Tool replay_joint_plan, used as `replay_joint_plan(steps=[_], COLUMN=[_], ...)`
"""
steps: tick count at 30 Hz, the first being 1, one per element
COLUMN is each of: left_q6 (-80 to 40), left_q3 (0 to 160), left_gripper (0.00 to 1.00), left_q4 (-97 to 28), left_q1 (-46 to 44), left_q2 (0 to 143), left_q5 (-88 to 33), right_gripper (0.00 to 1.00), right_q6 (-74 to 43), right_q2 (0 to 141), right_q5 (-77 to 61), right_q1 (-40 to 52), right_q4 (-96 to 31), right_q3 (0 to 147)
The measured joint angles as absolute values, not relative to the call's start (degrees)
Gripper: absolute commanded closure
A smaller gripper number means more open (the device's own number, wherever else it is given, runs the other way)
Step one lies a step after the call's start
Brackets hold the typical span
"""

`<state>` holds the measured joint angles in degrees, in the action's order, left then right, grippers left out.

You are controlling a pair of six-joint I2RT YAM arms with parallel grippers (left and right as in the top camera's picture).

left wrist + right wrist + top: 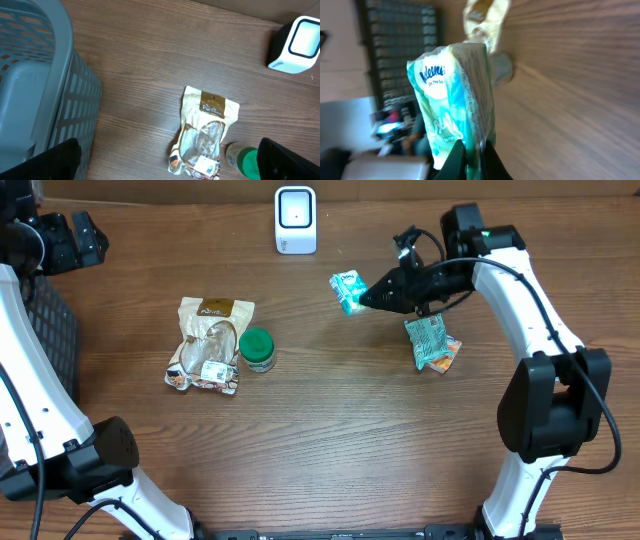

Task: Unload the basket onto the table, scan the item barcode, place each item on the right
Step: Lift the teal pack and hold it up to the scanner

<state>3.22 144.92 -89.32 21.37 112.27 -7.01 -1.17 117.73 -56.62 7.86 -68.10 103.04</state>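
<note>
My right gripper (366,296) is shut on a teal and white Kleenex tissue pack (347,290), holding it in the air to the right of the white barcode scanner (295,220). In the right wrist view the tissue pack (454,100) stands upright, pinched at its lower edge by my right gripper (473,156). My left gripper (165,162) is open and hovers high over the table's left side, beside the grey basket (35,85), with nothing between its fingers. The scanner (296,45) shows at the top right of the left wrist view.
A tan snack pouch (208,342) and a green-lidded jar (257,349) lie left of centre. A green packet (428,340) lies on an orange one (447,356) under the right arm. The dark basket (50,330) stands at the left edge.
</note>
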Motion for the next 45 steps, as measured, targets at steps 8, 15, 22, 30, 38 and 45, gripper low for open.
replay_joint_plan(steps=[8,15,22,30,38,45], left_q6=[3.2,3.2,3.2,3.2,3.2,3.2], left_q3=[144.9,144.9,144.9,144.9,144.9,144.9], left_gripper=[0.00,0.00,0.00,0.00,0.00,0.00], left_q4=[-89.3,-89.3,-89.3,-89.3,-89.3,-89.3], left_q1=[21.4,21.4,21.4,21.4,21.4,21.4], left_q2=[112.3,112.3,112.3,112.3,112.3,112.3], left_q5=[-7.0,-7.0,-7.0,-7.0,-7.0,-7.0], right_gripper=[0.96,0.96,0.96,0.96,0.96,0.96], right_q6=[-9.4,-6.9,2.5,23.2,51.8,55.5], right_q2=[117.6,117.6,120.7,132.0,146.7,147.2], right_q5=[-22.6,10.5,24.9,31.0,31.9,32.2], right_q1=[17.9,26.9,27.5,27.6,32.0,32.8], right_q4=[-63.1,-49.7,-36.3,-10.3,8.5,10.5], right_q3=[118.3,118.8,118.8,119.2,119.1,119.1])
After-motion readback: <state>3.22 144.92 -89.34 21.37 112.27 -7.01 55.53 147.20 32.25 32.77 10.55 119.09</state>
